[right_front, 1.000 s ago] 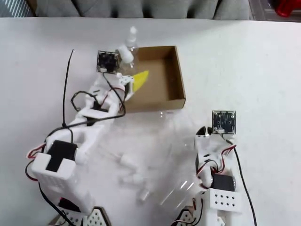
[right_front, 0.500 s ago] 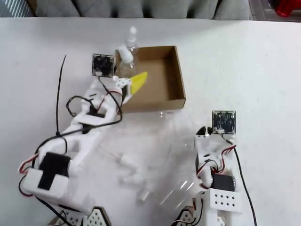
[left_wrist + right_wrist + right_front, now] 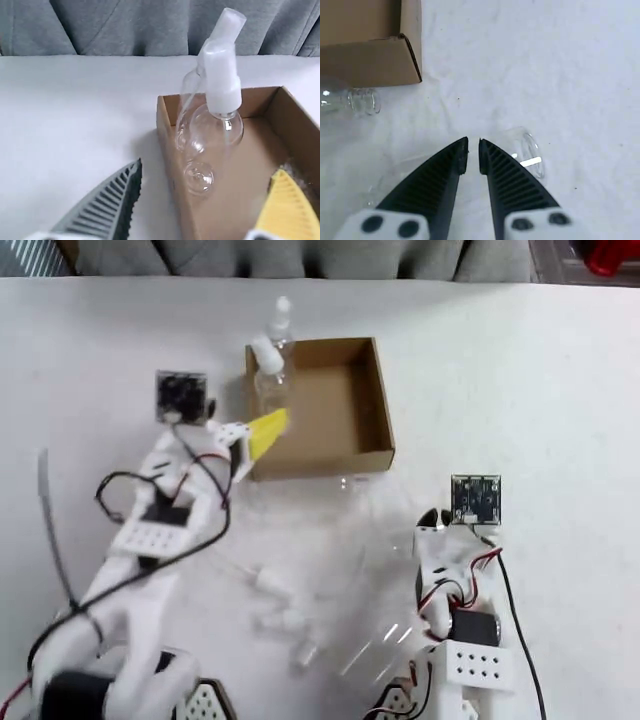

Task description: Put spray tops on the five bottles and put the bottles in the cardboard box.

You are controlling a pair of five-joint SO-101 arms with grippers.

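As we draw our left gripper (image 3: 260, 426) back from the cardboard box (image 3: 385, 420), jaws apart | capped bottle (image 3: 217, 125) now leans inside its far corner | right gripper (image 3: 473, 147) jaws almost together, empty | that bottle boxed.

Two bottles (image 3: 216, 127) with spray tops (image 3: 220, 75) on are sitting in a corner of the cardboard box (image 3: 252, 170) (touching each other), and the left gripper (image 3: 209, 167) is hanging wide open, straddling its wall.

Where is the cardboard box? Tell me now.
In the high view, the cardboard box sits at the table's far middle, just ahead of the left gripper, with a spray-topped bottle at its far left corner.
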